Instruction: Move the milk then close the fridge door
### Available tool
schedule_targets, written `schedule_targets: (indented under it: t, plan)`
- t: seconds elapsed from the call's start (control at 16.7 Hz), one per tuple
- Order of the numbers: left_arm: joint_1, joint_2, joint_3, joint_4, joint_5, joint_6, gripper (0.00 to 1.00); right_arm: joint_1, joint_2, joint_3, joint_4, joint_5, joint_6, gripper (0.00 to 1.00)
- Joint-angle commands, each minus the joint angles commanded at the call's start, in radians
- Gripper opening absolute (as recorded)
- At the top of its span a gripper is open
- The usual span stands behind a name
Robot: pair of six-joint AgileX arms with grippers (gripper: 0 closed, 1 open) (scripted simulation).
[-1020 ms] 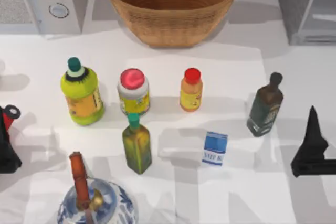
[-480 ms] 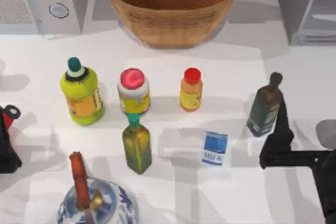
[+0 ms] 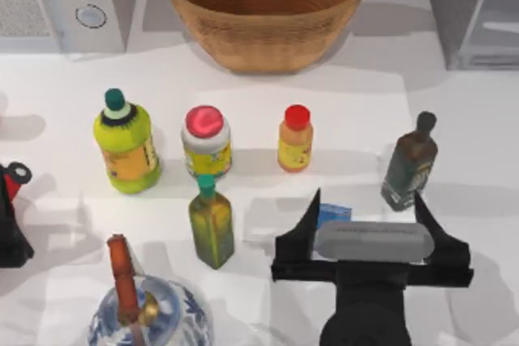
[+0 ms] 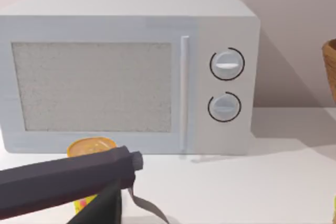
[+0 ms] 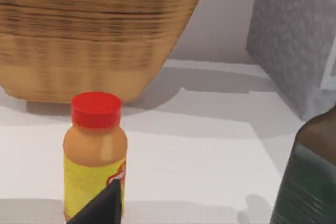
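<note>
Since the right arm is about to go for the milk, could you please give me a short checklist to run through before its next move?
1. Right claw open: ok, fingers spread wide.
2. Claw over the milk: ok, carton top peeks out between the fingers.
3. Milk upright: cannot tell, mostly hidden under the wrist.
4. Clearance from the dark green bottle: not ok, right finger tip close beside its base.
5. Fridge door open: ok, not yet closed.
6. Left claw parked at the table's left edge: ok.

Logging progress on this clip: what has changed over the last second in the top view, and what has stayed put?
The right gripper has swept in from the table's right edge toward the middle and now hangs open over the milk, fingers spread either side, nothing gripped. The milk, the bottles and the basket have not moved; the left gripper stays parked at the left edge.
</note>
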Motion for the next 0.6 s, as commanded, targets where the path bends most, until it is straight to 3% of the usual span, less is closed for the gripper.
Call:
schedule_targets:
  t: [0.3,0.6]
  plan:
    - [0.000,0.000,0.000,0.000,0.000,0.000,1.00,0.039,0.342,0.173,0.170,0.148,0.060,1.00]
    - [0.000,0.000,0.000,0.000,0.000,0.000,1.00,0.054,0.450,0.232,0.228,0.193,0.083,1.00]
